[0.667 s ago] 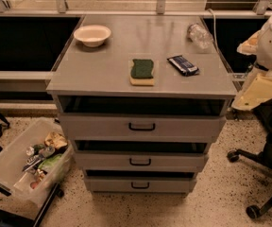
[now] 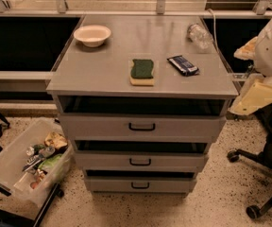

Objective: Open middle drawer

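Observation:
The middle drawer (image 2: 140,161) is a grey metal front with a small black bar handle (image 2: 140,162), second of three alike in a grey cabinet. The top drawer (image 2: 141,126) sits above it and the bottom drawer (image 2: 140,184) below. A dark gap shows above each front. My arm and gripper (image 2: 256,96) are at the right edge of the view, beside the cabinet's right top corner, well away from the middle drawer's handle.
On the cabinet top (image 2: 103,70) lie a white bowl (image 2: 92,35), a green and yellow sponge (image 2: 142,71), a dark snack packet (image 2: 183,65) and a clear plastic bottle (image 2: 199,35). A clear bin of rubbish (image 2: 29,164) stands on the floor at the left. An office chair base (image 2: 263,174) is at the right.
My arm at the right has dipped slightly. The drawers and the things on the cabinet top have not moved.

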Available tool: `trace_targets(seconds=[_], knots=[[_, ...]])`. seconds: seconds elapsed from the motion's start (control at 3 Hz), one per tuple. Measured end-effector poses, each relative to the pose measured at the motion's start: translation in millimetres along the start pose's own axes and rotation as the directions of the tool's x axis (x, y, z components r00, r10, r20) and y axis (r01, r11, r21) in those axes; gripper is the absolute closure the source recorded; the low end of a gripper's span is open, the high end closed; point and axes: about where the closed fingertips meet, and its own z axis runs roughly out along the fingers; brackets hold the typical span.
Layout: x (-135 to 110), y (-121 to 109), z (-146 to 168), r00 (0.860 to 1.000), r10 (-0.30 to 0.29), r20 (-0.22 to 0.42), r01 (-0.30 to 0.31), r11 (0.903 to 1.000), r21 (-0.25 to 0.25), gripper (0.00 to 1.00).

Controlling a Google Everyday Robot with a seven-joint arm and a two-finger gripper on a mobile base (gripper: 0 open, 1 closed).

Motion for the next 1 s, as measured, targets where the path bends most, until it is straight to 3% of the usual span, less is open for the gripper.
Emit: trace_targets(seconds=[0.33, 0.67, 1.0], knots=[[-7.2, 23.4, 51.6, 0.995, -0.050, 0.088, 0.056, 0.9962, -0.066, 0.00], [-29.2, 68.3, 156.2, 0.960, -0.037, 0.277, 0.098, 0.9730, -0.209, 0.00], [-37.1, 120.8, 269.8, 0.928, 0.018, 0.373, 0.124, 0.9273, -0.353, 0.00]])
